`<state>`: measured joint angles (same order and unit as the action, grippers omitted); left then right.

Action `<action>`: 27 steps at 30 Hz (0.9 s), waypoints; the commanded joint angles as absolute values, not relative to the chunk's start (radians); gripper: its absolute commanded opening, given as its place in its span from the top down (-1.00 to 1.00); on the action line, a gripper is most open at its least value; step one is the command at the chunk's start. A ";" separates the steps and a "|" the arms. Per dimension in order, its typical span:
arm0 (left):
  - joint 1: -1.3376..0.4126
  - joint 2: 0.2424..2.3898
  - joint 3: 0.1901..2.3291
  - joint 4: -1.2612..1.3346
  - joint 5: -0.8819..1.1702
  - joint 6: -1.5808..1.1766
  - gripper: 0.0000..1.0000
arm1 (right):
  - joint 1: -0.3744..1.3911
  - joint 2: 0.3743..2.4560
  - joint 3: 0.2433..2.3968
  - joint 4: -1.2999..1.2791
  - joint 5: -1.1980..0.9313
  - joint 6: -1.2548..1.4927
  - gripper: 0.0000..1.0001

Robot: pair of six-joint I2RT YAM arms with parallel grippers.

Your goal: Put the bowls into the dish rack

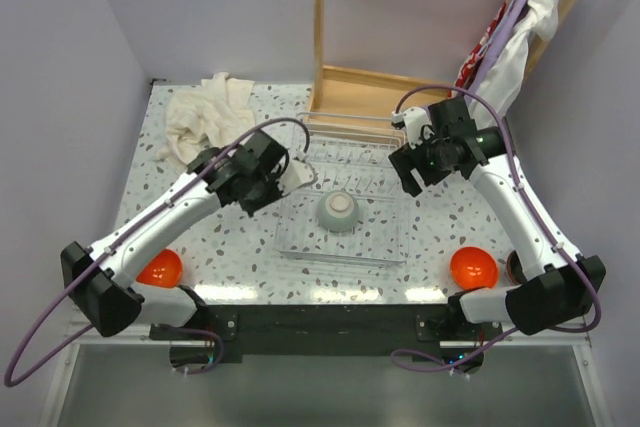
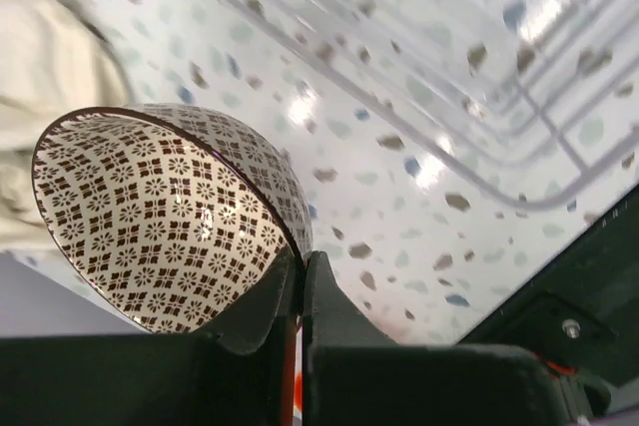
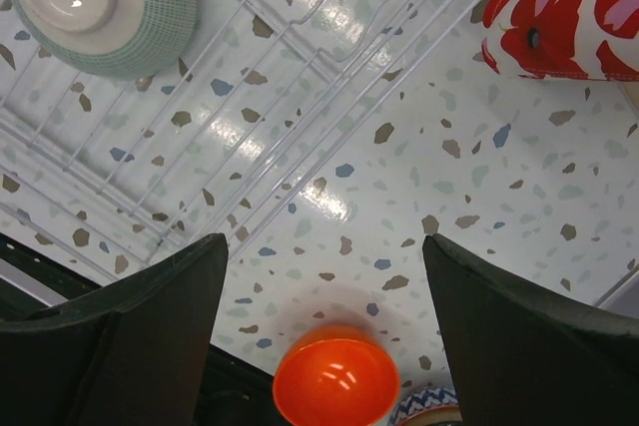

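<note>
My left gripper (image 1: 285, 179) is shut on the rim of a brown-and-white patterned bowl (image 2: 160, 216), held tilted above the table by the left edge of the clear dish rack (image 1: 385, 239). In the left wrist view its jaws (image 2: 300, 271) pinch the bowl's wall. A grey-green bowl with a pale foot ring (image 1: 338, 212) lies upside down in the rack; it also shows in the right wrist view (image 3: 100, 2). My right gripper (image 1: 408, 175) is open and empty above the rack's right edge. Orange bowls sit front left (image 1: 160, 267) and front right (image 1: 472, 267).
A blue-patterned bowl (image 3: 429, 411) sits beside the right orange bowl (image 3: 337, 386). A white cloth (image 1: 205, 112) lies at the back left. A wooden frame (image 1: 350, 87) stands behind the rack. A floral cloth (image 3: 569, 7) hangs at the back right.
</note>
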<state>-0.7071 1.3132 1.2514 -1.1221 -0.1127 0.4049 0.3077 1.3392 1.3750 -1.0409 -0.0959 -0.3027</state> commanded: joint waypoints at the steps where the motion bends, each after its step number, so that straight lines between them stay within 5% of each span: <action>1: -0.695 1.406 1.538 -1.054 -0.150 0.410 1.00 | 0.307 1.335 1.419 -1.005 -0.089 -0.272 -0.66; 6: -0.689 1.471 1.657 -0.918 0.168 0.362 1.00 | 0.259 1.322 1.430 -1.002 -0.107 -0.181 -0.64; 11: -0.676 1.282 1.308 -0.343 0.683 0.145 1.00 | 0.216 1.255 1.321 -0.858 -0.254 -0.008 -0.64; 12: -0.676 1.261 1.239 -0.104 0.719 0.077 1.00 | 0.216 1.246 1.310 -0.838 -0.261 0.021 -0.64; 18: -0.680 1.319 0.987 0.411 0.882 -0.329 1.00 | 0.216 1.244 1.309 -0.850 -0.287 0.026 -0.62; 27: -0.647 1.529 0.956 0.693 0.986 -0.599 1.00 | 0.216 1.236 1.262 -0.865 -0.275 0.025 -0.49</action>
